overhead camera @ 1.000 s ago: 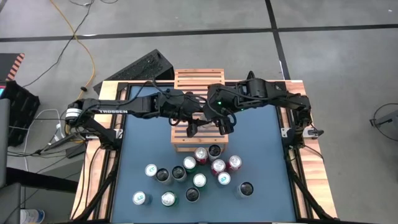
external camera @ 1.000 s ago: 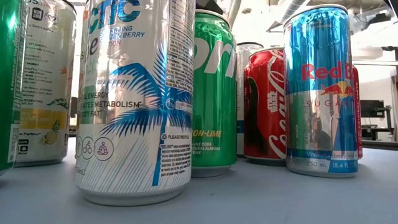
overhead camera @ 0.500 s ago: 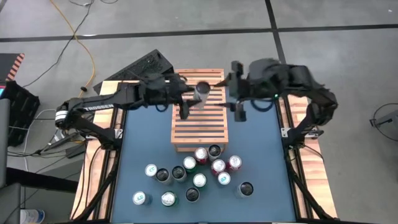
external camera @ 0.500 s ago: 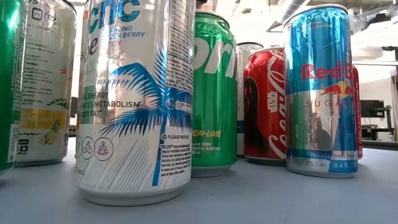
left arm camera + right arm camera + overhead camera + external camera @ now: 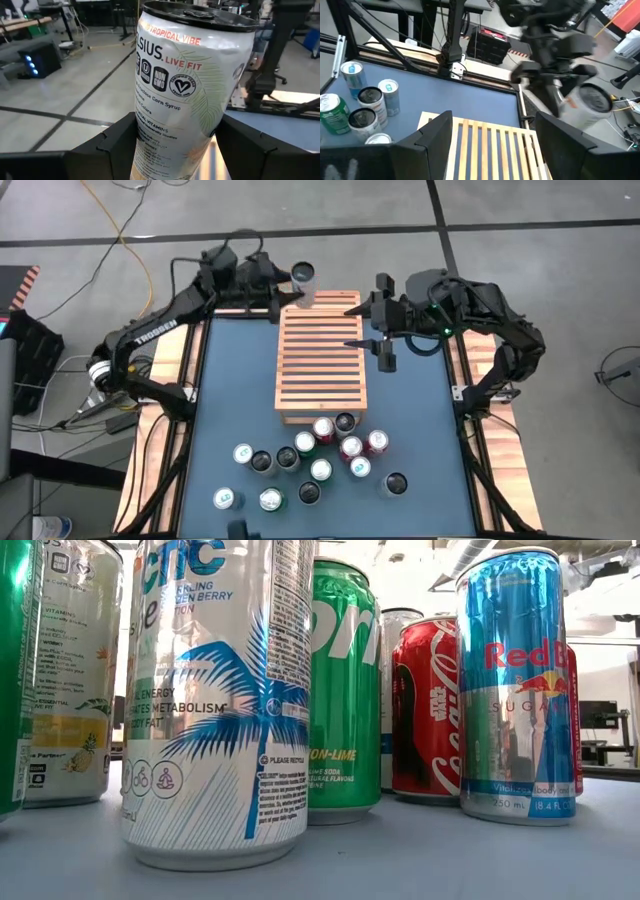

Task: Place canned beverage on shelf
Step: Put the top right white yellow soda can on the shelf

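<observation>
My left gripper (image 5: 296, 292) is shut on a white Celsius can (image 5: 303, 280) at the far left corner of the shelf (image 5: 322, 370), a light-brown slatted wooden rack in the middle of the blue table. The can fills the left wrist view (image 5: 190, 85). My right gripper (image 5: 356, 326) is open and empty beside the shelf's far right part, its fingers over the slats (image 5: 490, 145). Several other cans (image 5: 320, 460) stand on the table near the shelf's near edge. My left gripper pinches the can's side wall (image 5: 145, 142) between its two fingers (image 5: 112, 147), about halfway down the can. The fingers come roughly level from the table's left. The can is top up. Whether its base rests on the shelf I cannot tell.
The cluster of cans (image 5: 220, 700) fills the low view, among them a green can (image 5: 345, 690), a red can (image 5: 425, 710) and a blue can (image 5: 515, 680). The table's wooden frame (image 5: 170, 380) runs along its left and right sides. Cables and a dark case lie on the floor beyond.
My left gripper has carried the can from over the middle of the shelf toward the far edge, to the shelf's far left corner. My right gripper has drawn back from the shelf's middle toward the table's right and far side, then kept still.
</observation>
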Robot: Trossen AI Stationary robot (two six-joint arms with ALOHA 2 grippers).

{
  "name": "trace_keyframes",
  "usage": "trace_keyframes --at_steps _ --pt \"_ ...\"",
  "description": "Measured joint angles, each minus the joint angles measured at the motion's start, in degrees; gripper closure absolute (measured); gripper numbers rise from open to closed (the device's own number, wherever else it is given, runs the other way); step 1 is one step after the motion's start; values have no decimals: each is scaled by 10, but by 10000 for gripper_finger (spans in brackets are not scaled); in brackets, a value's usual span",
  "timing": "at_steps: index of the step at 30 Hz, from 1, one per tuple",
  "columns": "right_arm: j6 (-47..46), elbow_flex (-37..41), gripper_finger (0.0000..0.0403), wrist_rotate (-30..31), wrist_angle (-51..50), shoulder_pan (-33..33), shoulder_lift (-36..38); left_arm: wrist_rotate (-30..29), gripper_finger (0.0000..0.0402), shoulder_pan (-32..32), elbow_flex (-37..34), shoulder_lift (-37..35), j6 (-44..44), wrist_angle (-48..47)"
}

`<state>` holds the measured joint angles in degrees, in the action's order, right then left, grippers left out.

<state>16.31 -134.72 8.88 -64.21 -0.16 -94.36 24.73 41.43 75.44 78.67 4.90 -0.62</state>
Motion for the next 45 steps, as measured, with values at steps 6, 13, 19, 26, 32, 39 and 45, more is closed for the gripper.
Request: trace_keyframes --at_steps 6,13,19,26,32,39,45 --pt "-32 0 132 0 6 0 -11 101 177 89 0 55 0 36" --pt "-52 -1 132 0 11 0 -26 177 177 147 0 115 -3 51" --pt "-60 0 132 0 10 0 -36 192 177 171 0 146 3 56" --pt "-59 0 132 0 31 -3 -46 190 177 176 -5 151 14 78" --pt "-59 -1 132 1 36 -4 -44 192 177 183 -87 148 -75 235" --pt "-63 -1 132 1 35 -4 -44 202 177 188 -126 145 -152 358" --pt "-64 -1 132 1 34 -4 -44 211 177 185 -126 120 -105 287"
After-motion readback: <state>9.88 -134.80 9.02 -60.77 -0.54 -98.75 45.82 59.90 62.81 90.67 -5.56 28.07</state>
